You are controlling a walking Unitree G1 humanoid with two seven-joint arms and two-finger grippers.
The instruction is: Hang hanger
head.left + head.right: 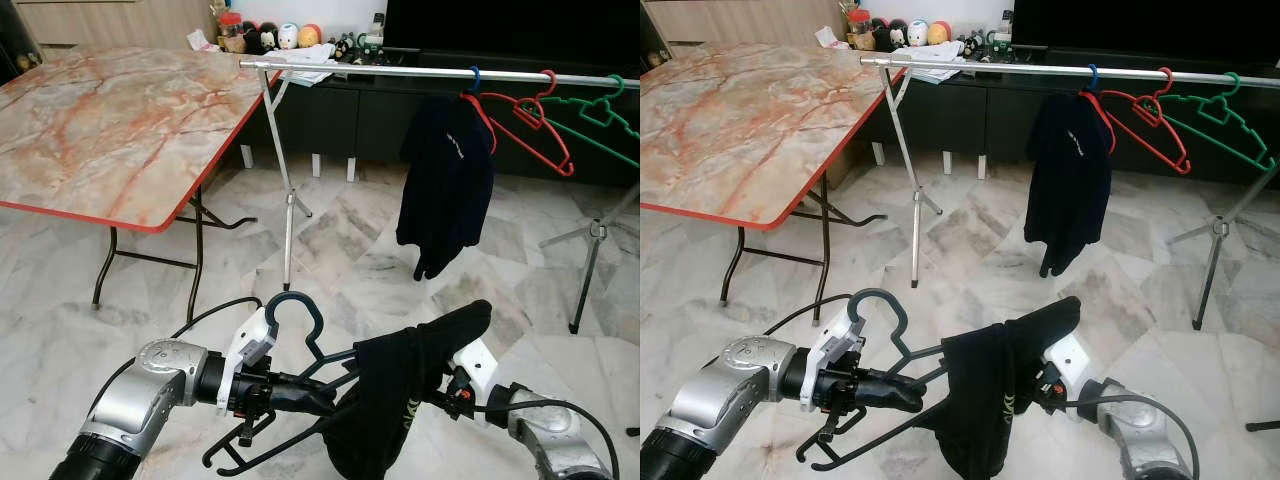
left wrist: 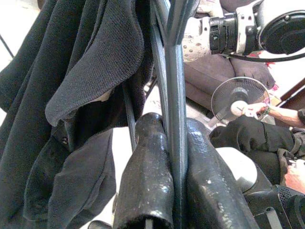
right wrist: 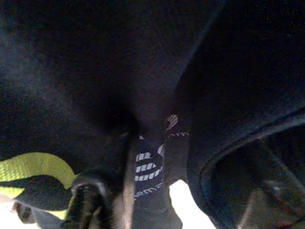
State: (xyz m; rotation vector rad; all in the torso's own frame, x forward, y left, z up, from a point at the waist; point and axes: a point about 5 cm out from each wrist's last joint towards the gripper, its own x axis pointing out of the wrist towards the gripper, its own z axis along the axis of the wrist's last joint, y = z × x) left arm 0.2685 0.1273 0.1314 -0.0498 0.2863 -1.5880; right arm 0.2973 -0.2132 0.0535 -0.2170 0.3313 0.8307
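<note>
A dark hanger [image 1: 295, 305] with a black garment [image 1: 385, 400] draped on it is held low in front of me. My left gripper [image 1: 300, 395] is shut on the hanger's bar just below the hook; in the left wrist view the bar [image 2: 178, 143] runs between the two black fingers [image 2: 143, 181]. My right gripper [image 1: 455, 385] is on the garment's far side, wrapped in black cloth. The clothes rail [image 1: 420, 72] stretches across ahead, well above the hanger, with a black shirt [image 1: 445, 180], a red hanger [image 1: 525, 115] and a green hanger [image 1: 600, 115] on it.
A marble-top folding table [image 1: 110, 120] stands to the left. The rack's left leg [image 1: 288, 200] and right tripod [image 1: 590, 250] stand on the marble floor. A dark cabinet [image 1: 340, 120] runs behind the rail. The left wrist view shows a fan [image 2: 238, 98] and a seated person [image 2: 267, 143].
</note>
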